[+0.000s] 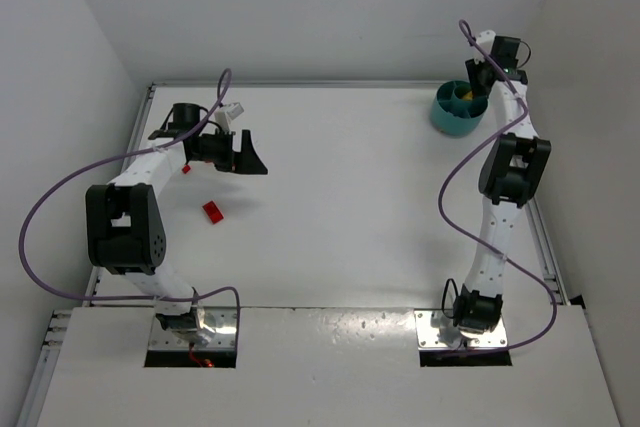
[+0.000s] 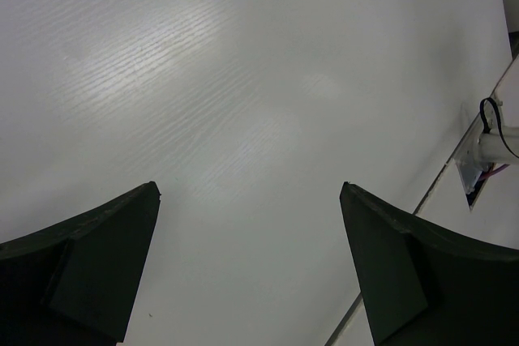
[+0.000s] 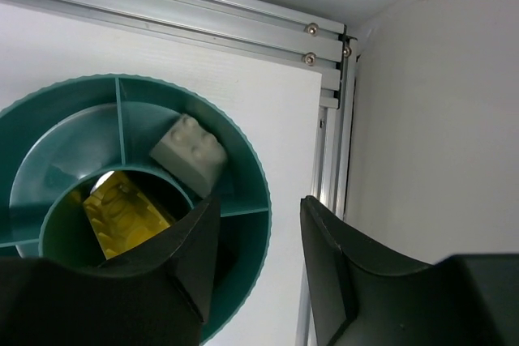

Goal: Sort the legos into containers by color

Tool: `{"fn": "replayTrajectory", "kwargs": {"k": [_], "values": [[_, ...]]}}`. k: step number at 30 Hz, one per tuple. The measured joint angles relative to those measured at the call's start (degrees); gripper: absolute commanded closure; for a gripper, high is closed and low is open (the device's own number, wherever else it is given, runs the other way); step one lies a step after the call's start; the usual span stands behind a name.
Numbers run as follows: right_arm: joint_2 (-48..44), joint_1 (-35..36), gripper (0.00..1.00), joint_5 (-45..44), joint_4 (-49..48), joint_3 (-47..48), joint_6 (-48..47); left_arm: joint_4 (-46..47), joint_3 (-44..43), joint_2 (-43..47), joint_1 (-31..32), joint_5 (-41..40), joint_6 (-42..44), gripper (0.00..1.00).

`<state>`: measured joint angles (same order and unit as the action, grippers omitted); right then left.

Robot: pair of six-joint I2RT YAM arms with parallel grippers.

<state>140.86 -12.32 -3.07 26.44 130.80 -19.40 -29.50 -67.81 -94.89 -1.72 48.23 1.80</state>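
Note:
The teal tub (image 1: 455, 115) stands at the far right corner of the table. In the right wrist view the tub (image 3: 258, 192) holds a whitish brick (image 3: 188, 152) in an outer compartment and a yellow brick (image 3: 122, 212) in the middle one. My right gripper (image 3: 259, 220) is open and empty over the tub's right rim, one finger above the tub and the other outside it; it also shows in the top view (image 1: 481, 79). A red brick (image 1: 213, 211) lies on the table at the left, and a smaller red piece (image 1: 186, 168) lies by the left arm. My left gripper (image 1: 254, 154) is open and empty, up and right of the red brick; its wrist view (image 2: 250, 192) shows bare table and an arm's base at the right edge.
An aluminium rail (image 3: 243, 26) and the white walls close in right behind and beside the tub. A small whitish part is mounted on top of the left wrist; I cannot tell what it is. Purple cables loop off both arms.

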Motion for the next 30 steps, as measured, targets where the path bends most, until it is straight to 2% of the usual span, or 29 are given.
{"fn": "replayTrajectory", "kwargs": {"k": [5, 10, 15, 17, 18, 21, 24, 27, 30], "values": [[-3.87, -0.04, 0.55, 0.33, -1.64, -6.03, 1.84, 0.00, 0.00, 0.00, 0.00, -0.07, 0.00, 0.00], [-12.85, 0.46, 0.55, 0.83, -3.15, -13.27, 4.09, 0.02, 0.00, 0.02, -0.28, -0.35, -0.24, 0.00], [-19.67, 1.51, 0.55, 1.20, -5.25, -14.56, 5.46, 0.17, 0.02, 0.37, -0.55, -0.94, -0.63, 0.00], [-21.42, 2.10, 0.57, 2.89, -5.14, -14.67, 5.95, 0.37, 0.07, 0.61, -0.57, -1.09, -0.66, 0.00], [-21.88, 2.47, 0.62, 3.91, -4.94, -14.67, 6.12, 0.44, 0.09, 0.70, -0.57, -1.11, -0.74, 0.00], [-21.57, 4.09, 0.70, 7.48, -2.32, -13.79, 6.97, 0.48, 0.09, 0.85, -0.57, -1.16, -0.87, 0.00], [-17.27, 5.79, 0.71, 12.00, 3.21, -8.63, 8.81, 0.48, 0.09, 0.90, -0.57, -1.16, -1.03, 0.00], [-12.11, 7.17, 0.65, 15.76, 7.19, -3.74, 11.10, 0.48, 0.11, 0.94, -0.57, -1.25, -1.03, 0.00], [-8.83, 7.93, 0.60, 17.75, 10.29, -3.10, 13.27, 0.48, 0.13, 1.20, -0.59, -1.33, -1.03, 0.00]]}}
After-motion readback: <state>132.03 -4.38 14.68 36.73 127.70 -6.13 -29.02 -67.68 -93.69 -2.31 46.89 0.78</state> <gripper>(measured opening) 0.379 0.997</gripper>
